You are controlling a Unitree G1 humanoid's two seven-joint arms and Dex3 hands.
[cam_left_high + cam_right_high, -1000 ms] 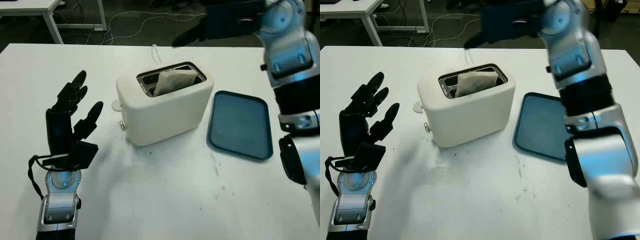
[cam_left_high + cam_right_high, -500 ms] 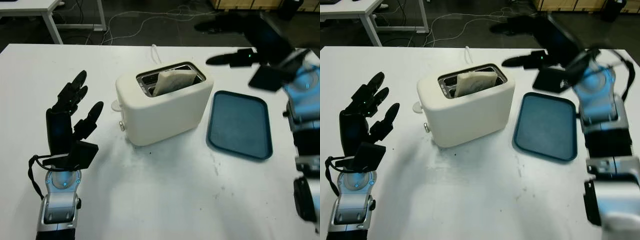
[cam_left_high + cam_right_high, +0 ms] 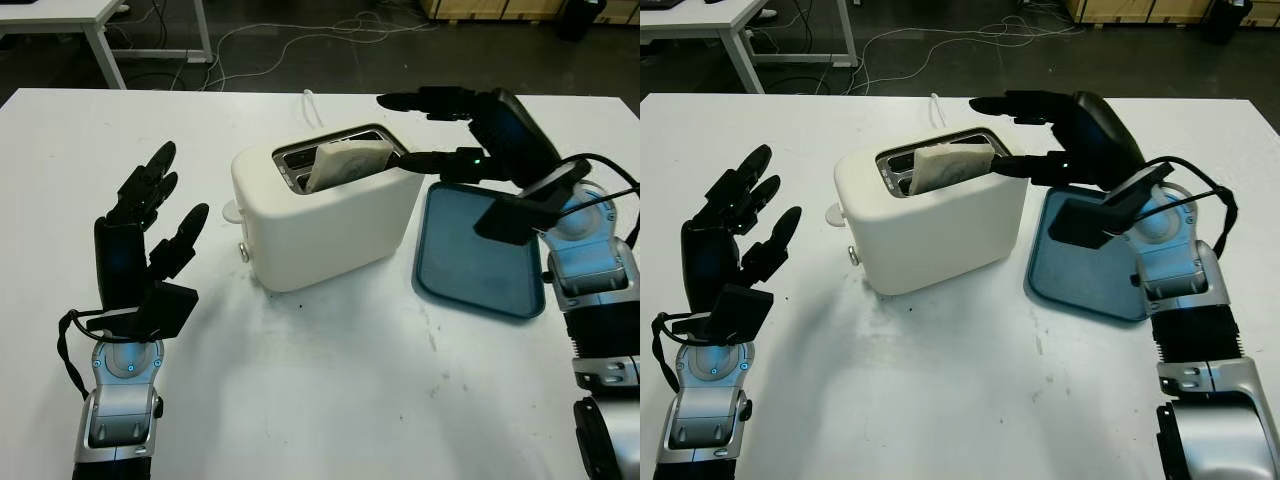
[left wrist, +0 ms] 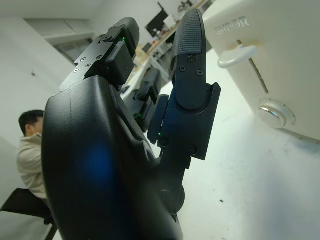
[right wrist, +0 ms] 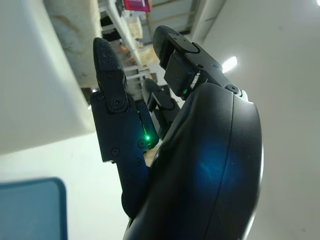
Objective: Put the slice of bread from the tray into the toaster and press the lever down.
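Head views: the cream toaster (image 3: 330, 215) is being seen standing mid-bench (image 3: 330, 400), with the slice of bread (image 3: 345, 163) sitting tilted in its slot, the upper part sticking out. The lever (image 3: 232, 211) is being seen on the toaster's left end face, above a small knob (image 3: 245, 253). The blue tray (image 3: 482, 250) is lying just right of the toaster, nothing on it. The right robot hand (image 3: 440, 128) is being held open above the tray's near-toaster edge, holding nothing, one finger close by the toaster's top right corner; contact cannot be judged. The left robot hand (image 3: 145, 240) is being held upright and open, holding nothing, well left of the toaster.

Left wrist view: the left robot hand (image 4: 150, 130) is being shown extended, with lever (image 4: 237, 54) and knob (image 4: 272, 112) beyond it. A seated person (image 4: 30, 150) is being glimpsed in the background.

Right wrist view: the right robot hand (image 5: 165, 125) is being shown open beside the toaster wall (image 5: 40, 75), a tray corner (image 5: 30, 210) below.
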